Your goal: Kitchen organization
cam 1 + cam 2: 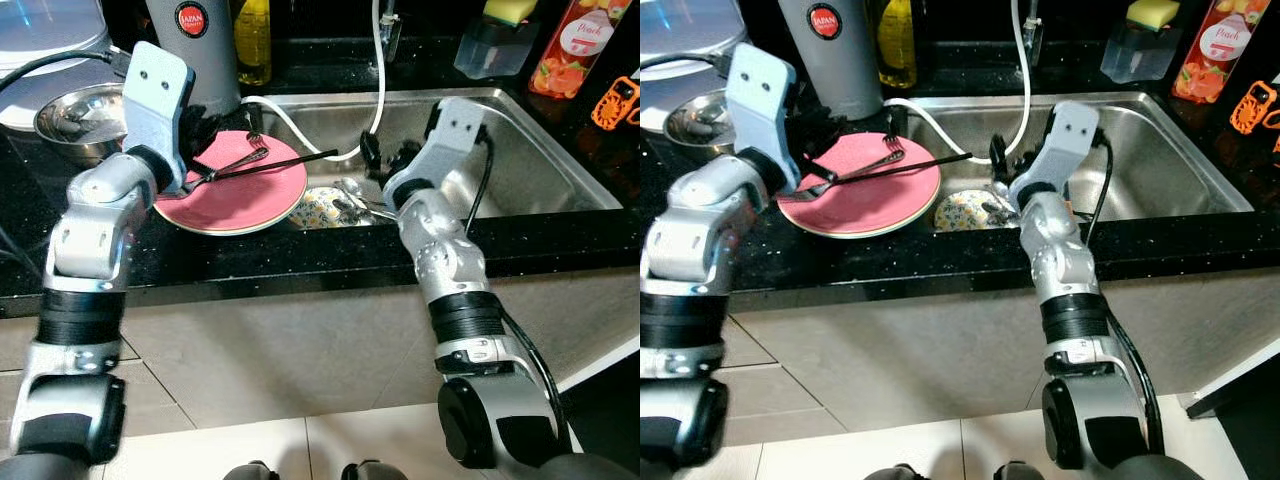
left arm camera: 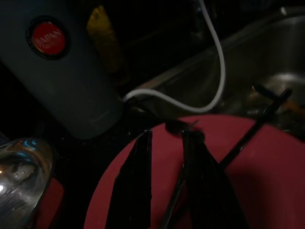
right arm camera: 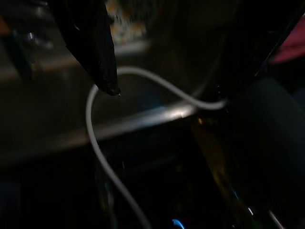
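Observation:
A pink plate [image 1: 255, 195] lies on the black counter just left of the steel sink [image 1: 540, 170]. Across it lie a metal fork [image 1: 243, 159] and a thin black stick [image 1: 290, 161] that reaches out over the sink edge. My left gripper [image 2: 167, 136] hovers low over the plate, its fingers apart, with the fork lying below them, not touching them. My right gripper [image 1: 373, 156] is over the sink's left part, by the stick's far end and a white hose [image 1: 300, 130]; its fingers look spread with nothing clamped.
A patterned bowl [image 1: 322, 208] and spoons [image 1: 352, 192] sit in the sink's near left corner. A grey canister [image 1: 195, 50], yellow bottle [image 1: 252, 40] and steel bowl [image 1: 75, 115] crowd the counter behind the plate. A sponge holder [image 1: 495, 40] and peach bottle [image 1: 580, 45] stand behind the sink.

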Tool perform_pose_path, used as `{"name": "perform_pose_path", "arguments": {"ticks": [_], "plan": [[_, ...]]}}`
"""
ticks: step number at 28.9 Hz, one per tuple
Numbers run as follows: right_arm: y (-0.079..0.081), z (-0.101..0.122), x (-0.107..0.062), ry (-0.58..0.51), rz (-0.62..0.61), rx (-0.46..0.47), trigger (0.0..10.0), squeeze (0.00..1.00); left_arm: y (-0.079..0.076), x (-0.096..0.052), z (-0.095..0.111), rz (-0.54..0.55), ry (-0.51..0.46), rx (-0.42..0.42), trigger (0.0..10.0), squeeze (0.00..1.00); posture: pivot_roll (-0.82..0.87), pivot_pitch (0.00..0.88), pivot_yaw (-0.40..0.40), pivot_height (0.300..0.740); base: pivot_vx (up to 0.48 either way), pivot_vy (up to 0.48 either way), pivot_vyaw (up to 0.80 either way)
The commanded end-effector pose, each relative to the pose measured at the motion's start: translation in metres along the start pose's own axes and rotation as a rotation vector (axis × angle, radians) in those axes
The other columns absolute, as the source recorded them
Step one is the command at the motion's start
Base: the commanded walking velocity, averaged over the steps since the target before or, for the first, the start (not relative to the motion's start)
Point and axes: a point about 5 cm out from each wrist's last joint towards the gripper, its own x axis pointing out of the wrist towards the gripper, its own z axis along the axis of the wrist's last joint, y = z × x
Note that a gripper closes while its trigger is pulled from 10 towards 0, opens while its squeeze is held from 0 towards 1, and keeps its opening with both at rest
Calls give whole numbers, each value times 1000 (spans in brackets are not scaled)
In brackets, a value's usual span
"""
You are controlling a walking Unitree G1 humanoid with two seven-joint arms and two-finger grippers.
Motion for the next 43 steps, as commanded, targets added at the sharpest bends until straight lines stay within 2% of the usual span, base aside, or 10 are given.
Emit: {"name": "perform_pose_path", "arguments": {"ticks": [1,7,13,30,31,32,33,36,37,43], "plan": [[-4,4,-7,-22,14,8,10000,0,13,-5,-12,0,83,25,10000,0,71,40,-4,740,0,0,0],[-7,9,-14,-44,25,1,10000,0,26,-9,-37,-1,185,-39,10000,0,70,38,-2,740,0,0,0],[-6,13,-16,-59,35,1,10000,0,29,-6,-55,-107,228,-213,10000,0,70,37,4,740,0,0,0],[-1,16,-18,-64,55,2,10000,0,36,5,-78,-196,319,-256,10000,0,59,35,3,740,0,0,0],[-2,17,-19,-67,51,0,10000,0,31,6,-84,-233,344,-238,8784,0,55,35,6,740,0,0,0],[-3,17,-19,-68,49,-1,10000,0,28,6,-84,-250,341,-234,5176,0,55,35,6,740,0,0,0],[-3,18,-19,-69,48,-2,10000,0,27,7,-84,-257,340,-230,3490,0,55,35,6,740,0,0,0],[-4,18,-20,-69,47,-3,10000,0,26,8,-84,-265,338,-228,3490,0,54,33,7,740,0,0,0],[-3,18,-19,-69,47,-3,10000,0,27,9,-85,-252,337,-223,0,0,53,32,8,740,0,0,0],[-3,19,-19,-71,51,-3,10000,0,33,10,-77,-218,289,-232,0,0,53,34,5,740,0,0,0]]}}
